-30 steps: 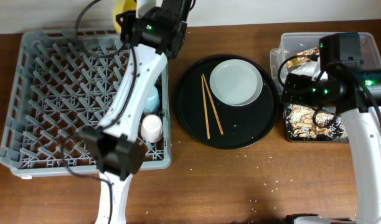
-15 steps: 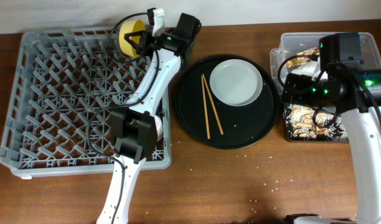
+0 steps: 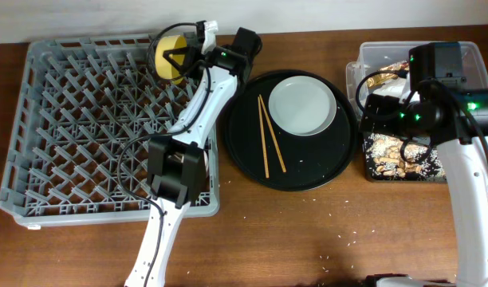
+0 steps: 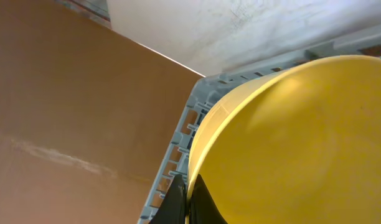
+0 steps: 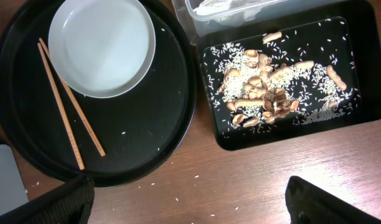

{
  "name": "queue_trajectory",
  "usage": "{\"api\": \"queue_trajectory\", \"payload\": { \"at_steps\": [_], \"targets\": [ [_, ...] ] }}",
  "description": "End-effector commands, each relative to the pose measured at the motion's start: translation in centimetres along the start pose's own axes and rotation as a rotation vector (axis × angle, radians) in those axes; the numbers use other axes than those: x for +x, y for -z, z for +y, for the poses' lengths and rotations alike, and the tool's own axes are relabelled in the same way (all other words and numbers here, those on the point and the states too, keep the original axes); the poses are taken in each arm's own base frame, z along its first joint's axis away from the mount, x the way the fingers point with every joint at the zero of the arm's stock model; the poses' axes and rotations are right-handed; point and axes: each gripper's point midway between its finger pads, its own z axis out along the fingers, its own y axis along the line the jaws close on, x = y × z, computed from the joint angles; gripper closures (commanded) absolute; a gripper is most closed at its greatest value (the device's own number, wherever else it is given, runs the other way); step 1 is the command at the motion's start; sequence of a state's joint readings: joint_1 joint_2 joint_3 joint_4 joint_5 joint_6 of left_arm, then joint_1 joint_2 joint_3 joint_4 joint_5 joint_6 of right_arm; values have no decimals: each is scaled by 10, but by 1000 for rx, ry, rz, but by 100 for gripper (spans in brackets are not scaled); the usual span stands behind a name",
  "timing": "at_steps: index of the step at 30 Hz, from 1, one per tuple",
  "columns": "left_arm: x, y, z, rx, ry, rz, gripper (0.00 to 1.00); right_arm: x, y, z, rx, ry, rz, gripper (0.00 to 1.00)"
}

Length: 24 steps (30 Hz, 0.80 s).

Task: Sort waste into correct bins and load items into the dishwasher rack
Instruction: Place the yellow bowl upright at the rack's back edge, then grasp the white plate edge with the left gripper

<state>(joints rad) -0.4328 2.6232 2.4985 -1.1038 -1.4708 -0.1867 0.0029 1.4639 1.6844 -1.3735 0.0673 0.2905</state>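
Note:
My left gripper [image 3: 183, 56] is shut on the rim of the yellow bowl [image 3: 169, 58] and holds it on edge over the far right corner of the grey dishwasher rack [image 3: 68, 119]. In the left wrist view the jaws [image 4: 189, 194] pinch the bowl's rim [image 4: 290, 143] above the rack's edge [image 4: 178, 143]. The grey-white plate [image 3: 302, 105] and the chopsticks [image 3: 269, 137] lie on the round black tray [image 3: 324, 171]. My right gripper [image 5: 190, 208] is open and empty, high above the table in front of the bins. The cups are hidden under the left arm.
The shallow black tray [image 3: 370, 171] holds food scraps and rice [image 5: 259, 93]. The clear tub [image 3: 364, 52] behind it holds a foil wrapper [image 3: 383, 78] and napkins. Rice grains are scattered on the wood in front. The left arm lies along the rack's right side.
My left gripper has brought the yellow bowl from behind the rack's far edge down over its far right corner. The right arm has not moved.

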Motion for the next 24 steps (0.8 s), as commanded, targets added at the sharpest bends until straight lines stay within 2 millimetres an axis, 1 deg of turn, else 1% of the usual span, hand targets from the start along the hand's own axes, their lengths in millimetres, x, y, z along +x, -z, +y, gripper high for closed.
{"api": "queue_trajectory", "payload": {
  "at_steps": [1,3,4,6,8,9,10,11,13,14,15,17,18,19,20,21,22,23,24],
  "targets": [
    [7,1,-26,40,-23,5,100,-1,-1,-5,22,-5,-2,2],
    [5,9,-28,47,-21,-7,99,-1,-1,-5,22,-5,-2,2],
    [4,14,-30,56,-22,-16,95,-1,-1,-5,22,-5,-2,1],
    [1,24,-32,65,-25,-32,73,-1,-1,-5,22,-5,-2,2],
    [0,32,-35,78,-27,-43,65,-1,-1,-5,22,-5,-2,2],
    [0,35,-40,106,-29,-42,62,-1,-1,-5,22,-5,-2,1],
    [1,40,-48,154,-31,-39,52,-1,-1,-5,22,-5,-2,2],
    [2,42,-52,178,-32,-37,46,-1,-1,-5,22,-5,-2,2],
    [0,43,-53,196,-20,-36,34,-1,-1,-5,22,-5,-2,2],
    [-5,45,-51,216,0,-38,31,-1,-1,-5,22,-5,-2,2],
    [-10,47,-48,241,14,-39,30,-1,-1,-5,22,-5,-2,2],
    [-26,61,-45,385,43,-47,27,-1,-1,-5,22,-5,-2,2],
    [-38,82,-47,575,85,-51,20,-1,-1,-5,22,-5,-2,2],
    [-44,97,-50,702,101,-52,16,-1,-1,-5,22,-5,-2,2],
    [-50,117,-51,855,116,-54,14,-1,-1,-5,22,-5,-2,2],
    [-56,149,-53,1069,129,-59,13,-1,-1,-5,22,-5,-2,2],
    [-58,172,-56,1216,129,-62,14,-1,-1,-5,22,-5,-2,1],
    [-58,203,-62,1399,117,-57,13,-1,-1,-5,22,-5,-2,2],
    [-55,219,-67,1496,102,-48,13,-1,-1,-5,22,-5,-2,2]
  ]
}}
